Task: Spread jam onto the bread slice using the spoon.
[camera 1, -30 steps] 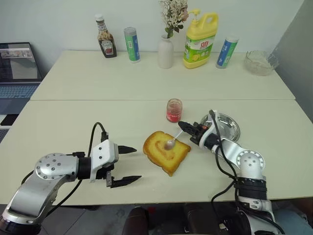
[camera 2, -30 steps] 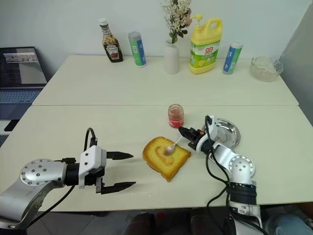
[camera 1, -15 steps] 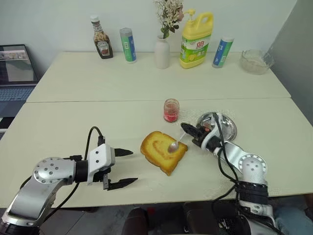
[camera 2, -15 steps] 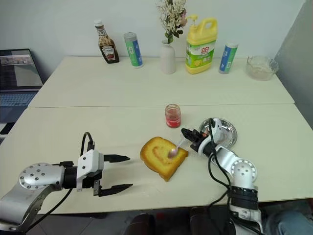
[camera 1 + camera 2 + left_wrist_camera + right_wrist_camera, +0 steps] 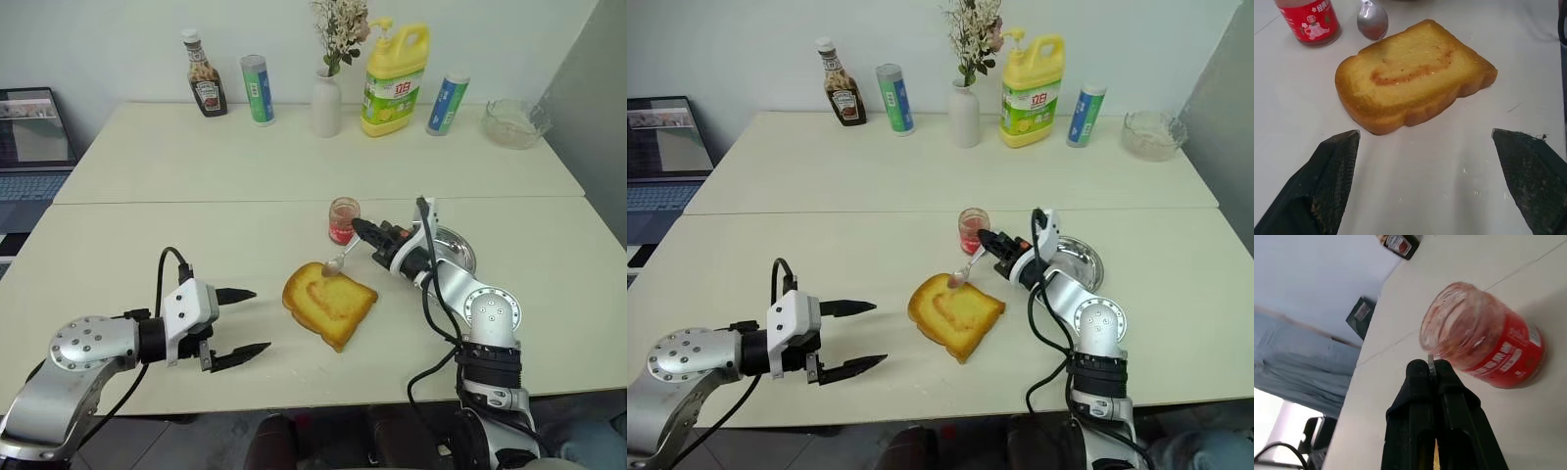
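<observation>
The spoon [image 5: 340, 262] is being pinched by the closed right gripper [image 5: 364, 231] at the bread slice's [image 5: 329, 303] twelve o'clock; the bowl should be kept level toward the jam [image 5: 343, 220]. The left gripper [image 5: 242, 322] is being held open.

Little here that you can actually read

At the upper middle of the frame, the yellow detergent bottle [image 5: 395, 67] carries large Chinese characters on its green label; the ketchup bottle's [image 5: 202, 72] label and the jam jar's [image 5: 1309, 20] red label with a cartoon figure are too small to read.
</observation>
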Robot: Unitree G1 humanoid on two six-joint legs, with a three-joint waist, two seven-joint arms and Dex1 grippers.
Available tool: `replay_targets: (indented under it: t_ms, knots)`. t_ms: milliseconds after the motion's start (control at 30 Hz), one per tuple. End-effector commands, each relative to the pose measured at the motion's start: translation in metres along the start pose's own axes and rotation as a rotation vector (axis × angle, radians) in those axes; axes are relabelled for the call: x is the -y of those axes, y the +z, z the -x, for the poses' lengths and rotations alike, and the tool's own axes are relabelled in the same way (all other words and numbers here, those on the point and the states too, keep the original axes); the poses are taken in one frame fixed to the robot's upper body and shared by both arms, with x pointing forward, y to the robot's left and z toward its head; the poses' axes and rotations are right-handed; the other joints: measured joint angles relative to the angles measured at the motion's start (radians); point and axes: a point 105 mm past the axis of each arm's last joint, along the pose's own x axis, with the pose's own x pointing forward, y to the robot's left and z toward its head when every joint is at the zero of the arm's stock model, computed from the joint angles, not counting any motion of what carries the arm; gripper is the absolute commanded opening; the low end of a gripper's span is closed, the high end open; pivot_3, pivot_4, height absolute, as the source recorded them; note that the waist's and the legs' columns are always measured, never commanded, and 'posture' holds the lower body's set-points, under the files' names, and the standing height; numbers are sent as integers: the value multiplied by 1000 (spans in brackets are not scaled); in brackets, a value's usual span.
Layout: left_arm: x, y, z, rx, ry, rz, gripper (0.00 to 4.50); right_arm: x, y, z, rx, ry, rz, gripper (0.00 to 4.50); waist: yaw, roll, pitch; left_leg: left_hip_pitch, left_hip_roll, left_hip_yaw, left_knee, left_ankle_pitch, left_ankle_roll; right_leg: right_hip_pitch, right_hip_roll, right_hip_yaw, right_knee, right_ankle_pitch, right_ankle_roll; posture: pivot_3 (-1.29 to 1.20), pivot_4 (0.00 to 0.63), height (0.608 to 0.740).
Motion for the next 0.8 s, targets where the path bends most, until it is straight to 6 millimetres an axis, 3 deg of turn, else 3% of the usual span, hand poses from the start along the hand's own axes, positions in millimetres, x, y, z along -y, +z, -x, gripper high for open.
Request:
replay_targets:
  t_ms: [33, 500, 800]
  knots:
    - [-5, 11, 5, 17, 36, -47, 4500, -22, 4, -1, 20, 87, 129, 29, 0, 0, 0, 0, 0, 0, 0, 0, 0, 0, 0, 0, 0, 0, 0, 0, 150, 740]
    - [-15, 8, 10, -2, 60, -51, 4500, -14, -6, -28, 14, 43, 109, 29, 1, 0, 0, 0, 0, 0, 0, 0, 0, 0, 0, 0, 0, 0, 0, 0, 150, 740]
    - [-12, 9, 6, -1, 47, -53, 4500, 6, -26, -3, -117, 17, 20, 29, 4, 0, 0, 0, 0, 0, 0, 0, 0, 0, -1, 0, 0, 0, 0, 0, 150, 740]
